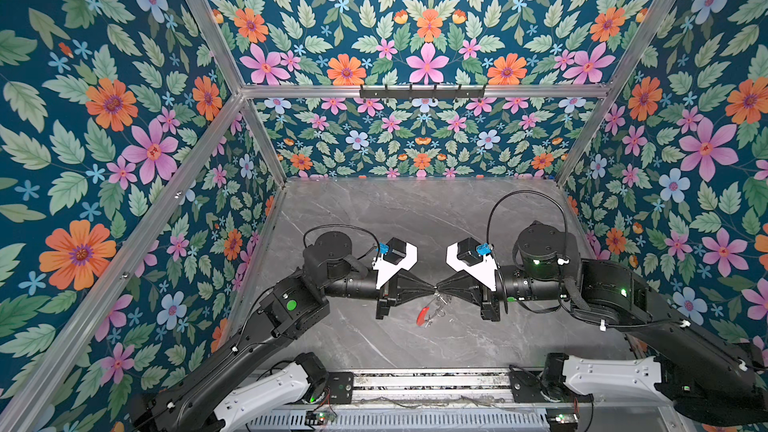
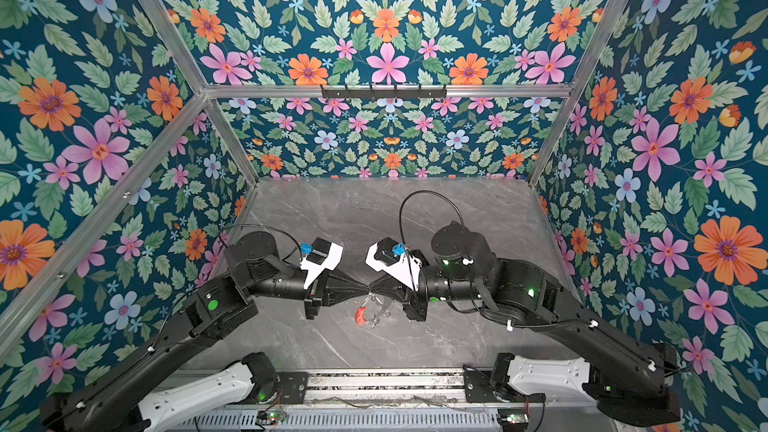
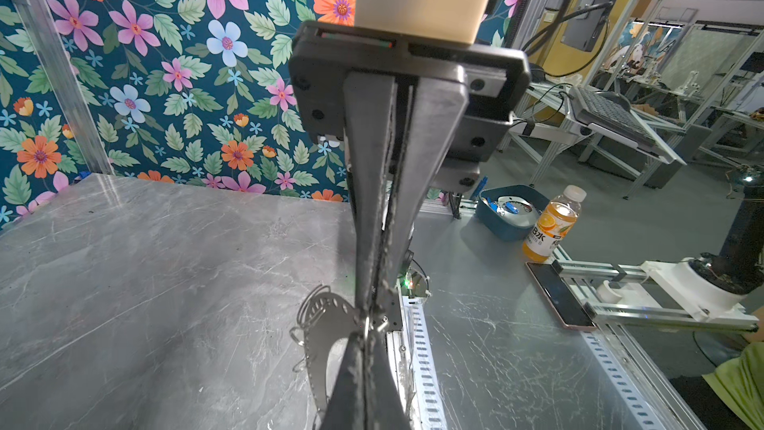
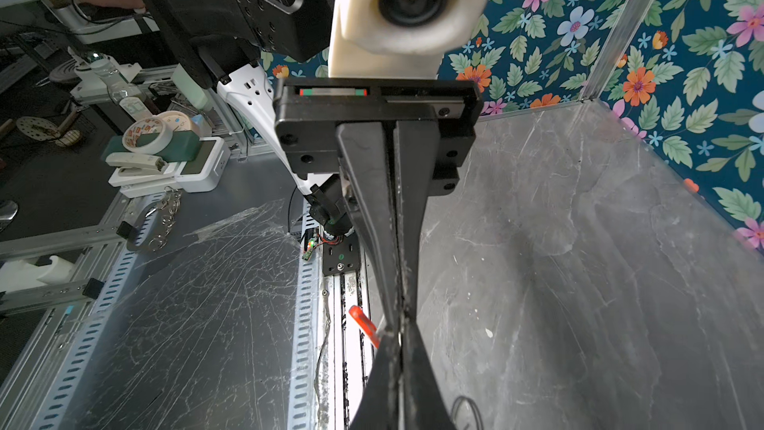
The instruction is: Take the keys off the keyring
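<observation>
1. Thin grey wire is forming the keyring [image 1: 434, 307], with a glossy red curved sleeve [image 1: 422, 315] on one arc; it is hanging in the air just below the point where the two grippers are meeting tip to tip above the middle of the table.
2. Black and wedge-shaped, the left gripper [image 1: 432, 288] is standing with its jaws pressed together on the wire of the keyring, and the right gripper [image 1: 439, 288] is pinching the same wire from the opposite side, jaws also together.
3. Small silvery keys [image 1: 444, 312] are dangling beside the sleeve; they are too small to count.
4. In the left wrist view, a flat perforated metal piece [image 3: 326, 316] is hanging by the closed fingertips [image 3: 364, 337].
5. Grey marble-patterned table [image 1: 415, 222] is lying smooth and slightly scratched, and floral wallpaper [image 1: 428, 35] on aluminium frames is surrounding it.
6. Outside the cell, an orange drink bottle [image 3: 554, 225], a phone [image 3: 560, 299] and a blue tub [image 3: 506, 213] are standing near the edge.
</observation>
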Available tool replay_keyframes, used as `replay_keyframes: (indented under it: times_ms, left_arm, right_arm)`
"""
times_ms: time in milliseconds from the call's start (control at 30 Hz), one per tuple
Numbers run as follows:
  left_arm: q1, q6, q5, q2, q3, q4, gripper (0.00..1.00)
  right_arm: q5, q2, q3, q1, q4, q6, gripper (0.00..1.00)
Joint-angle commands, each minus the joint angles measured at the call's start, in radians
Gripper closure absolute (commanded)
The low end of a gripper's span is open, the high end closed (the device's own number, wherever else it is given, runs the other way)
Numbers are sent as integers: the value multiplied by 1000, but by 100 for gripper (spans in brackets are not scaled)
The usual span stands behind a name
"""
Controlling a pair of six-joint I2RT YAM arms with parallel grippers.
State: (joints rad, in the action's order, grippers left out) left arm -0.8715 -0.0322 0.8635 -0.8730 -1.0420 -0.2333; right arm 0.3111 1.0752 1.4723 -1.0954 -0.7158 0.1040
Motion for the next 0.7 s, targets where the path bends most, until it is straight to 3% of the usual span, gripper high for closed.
replay_keyframes:
  times_ms: [0, 100, 133, 200, 267, 300, 500, 667]
  left_arm:
    - [0, -29, -16, 2, 21, 79, 100]
    - [0, -64, -52, 21, 65, 166, 100]
    - [-1, -72, -74, 30, 78, 187, 100]
    - [0, -92, -121, 59, 119, 240, 100]
    - [0, -117, -152, 87, 159, 305, 100]
    - [0, -126, -160, 99, 176, 333, 100]
    - [0, -121, -136, 139, 242, 428, 100]
    - [0, -106, -108, 152, 258, 457, 100]
  right_arm:
    - [53, 7, 0, -2, 44, 3, 100]
    - [50, -9, -31, -2, 95, -4, 100]
    - [40, -25, -55, -3, 128, -9, 94]
    - [5, -70, -108, -3, 202, -19, 60]
    - [-42, -108, -153, -2, 268, -30, 44]
    - [-70, -134, -187, -3, 315, -35, 30]
    - [-162, -266, -399, -3, 579, -42, 21]
    - [-185, -274, -452, -3, 620, -65, 14]
